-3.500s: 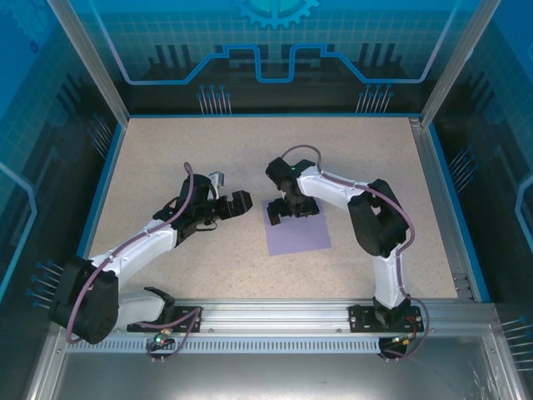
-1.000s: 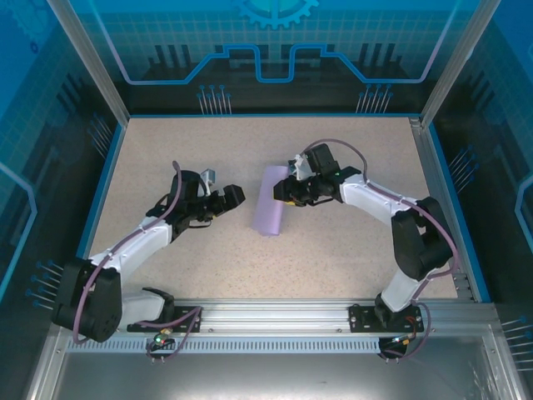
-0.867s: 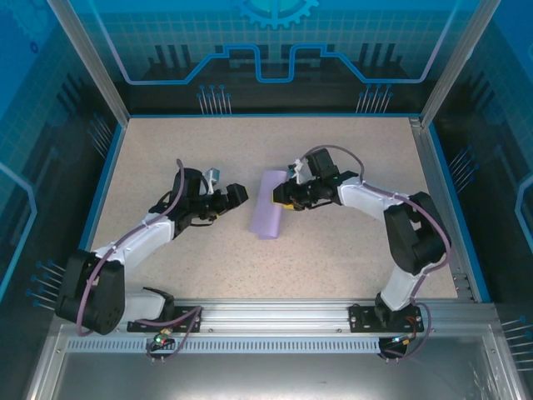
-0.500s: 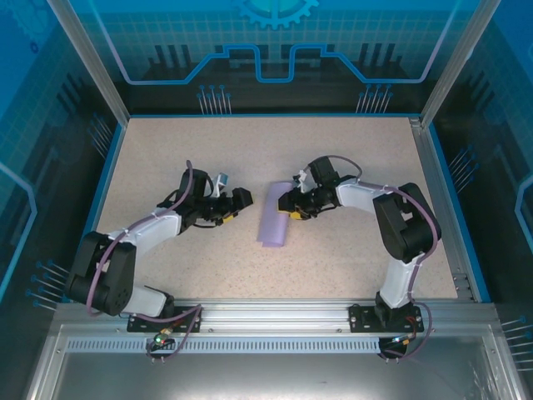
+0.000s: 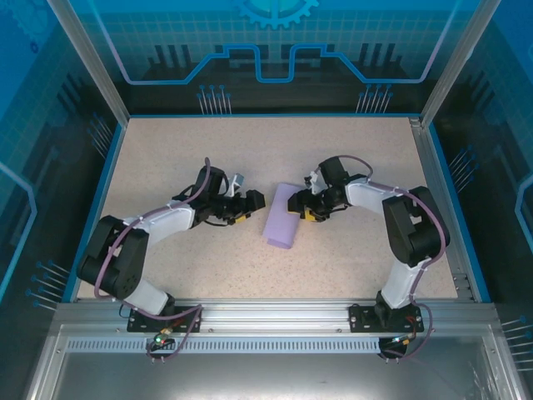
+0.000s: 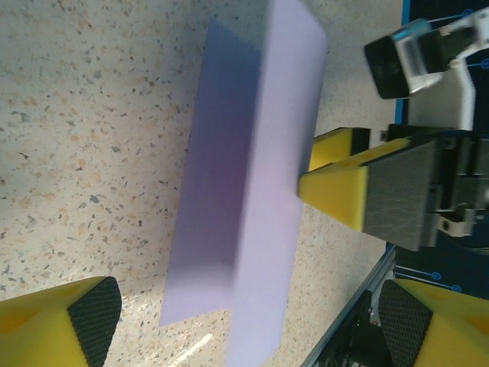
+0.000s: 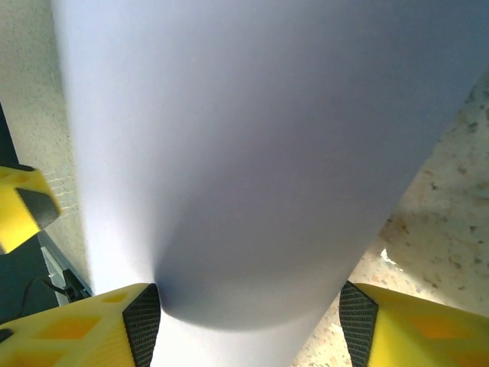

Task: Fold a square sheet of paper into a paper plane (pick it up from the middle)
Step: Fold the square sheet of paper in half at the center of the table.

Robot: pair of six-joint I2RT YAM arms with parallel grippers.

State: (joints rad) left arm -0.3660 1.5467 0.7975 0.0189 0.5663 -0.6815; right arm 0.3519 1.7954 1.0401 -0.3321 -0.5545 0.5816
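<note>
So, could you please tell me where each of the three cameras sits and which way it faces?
Top external: above and behind the bases, looking down at the table; both arms show, left hand and right hand flanking the lavender paper.
Left wrist: on the left arm, facing the paper and the right hand beyond; own fingertips at the bottom corners.
Right wrist: on the right arm, close on the paper; own fingertips below.
Shared: both wrist views show the paper.

Tally of the Workspace

There was one square sheet of paper (image 5: 281, 227) and one table (image 5: 208, 150). Two arms were counted, the left arm (image 5: 158, 223) and the right arm (image 5: 375, 193). Each carried one gripper, the left gripper (image 5: 248, 206) and the right gripper (image 5: 301, 207), two altogether.
</note>
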